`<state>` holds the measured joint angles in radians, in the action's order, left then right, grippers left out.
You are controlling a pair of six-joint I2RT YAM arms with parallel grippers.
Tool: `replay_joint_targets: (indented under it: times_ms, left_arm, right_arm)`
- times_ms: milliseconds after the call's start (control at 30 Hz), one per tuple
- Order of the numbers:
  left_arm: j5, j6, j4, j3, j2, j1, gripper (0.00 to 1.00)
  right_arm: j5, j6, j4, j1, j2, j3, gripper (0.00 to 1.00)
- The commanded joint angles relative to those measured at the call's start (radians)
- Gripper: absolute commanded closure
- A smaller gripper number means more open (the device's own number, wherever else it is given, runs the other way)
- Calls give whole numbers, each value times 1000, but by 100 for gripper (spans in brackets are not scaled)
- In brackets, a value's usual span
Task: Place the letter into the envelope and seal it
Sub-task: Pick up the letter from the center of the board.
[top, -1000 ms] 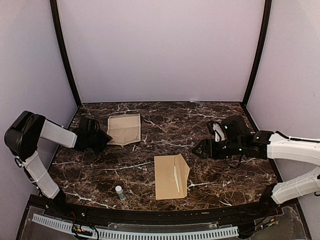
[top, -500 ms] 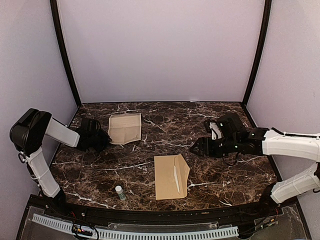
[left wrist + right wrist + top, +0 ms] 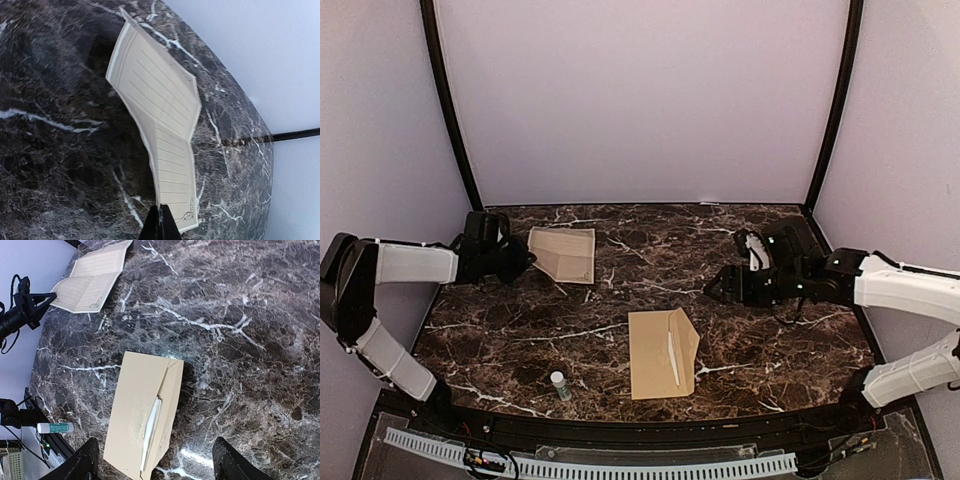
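L hand (image 3: 160,226) tight, R hand (image 3: 717,290) wide

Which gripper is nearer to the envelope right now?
Right. The right gripper hovers open just beyond the envelope's far right corner; the left gripper is off at the far left, pinching the letter's edge.

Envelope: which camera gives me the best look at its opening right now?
Right wrist. The envelope fills the middle of that view, with its flap and a white strip beside it plainly visible. Top external shows it whole but small, near the front edge. Left wrist shows the letter, no envelope.
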<state>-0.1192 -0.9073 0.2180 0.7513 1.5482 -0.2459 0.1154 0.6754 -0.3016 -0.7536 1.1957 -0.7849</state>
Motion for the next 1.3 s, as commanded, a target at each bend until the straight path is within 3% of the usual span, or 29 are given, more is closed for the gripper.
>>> replay_joint_targets:
  times_ms: [0, 167, 300, 467, 700, 900, 1267]
  left_arm:
    - [-135, 141, -140, 59, -130, 4, 100]
    - [-334, 279, -251, 139, -243, -23, 100]
    - [-424, 380, -419, 230, -319, -102, 100]
    - [-593, 428, -473, 286, -370, -184, 100]
    - [-682, 469, -547, 380, -378, -332, 100]
    - [-724, 454, -548, 417, -381, -488, 100]
    - [-786, 468, -629, 579, -357, -602, 100]
  right_arm:
    - [11, -4, 14, 8, -73, -54, 25]
    - [67, -32, 165, 8, -138, -3, 12]
    - [169, -58, 242, 9, -128, -20, 10]
    - [222, -71, 279, -1, -165, -4, 10]
    - [264, -84, 261, -24, -267, -13, 9]
    - [327, -189, 189, -30, -248, -68, 6]
    - [361, -129, 476, -29, -279, 69, 1]
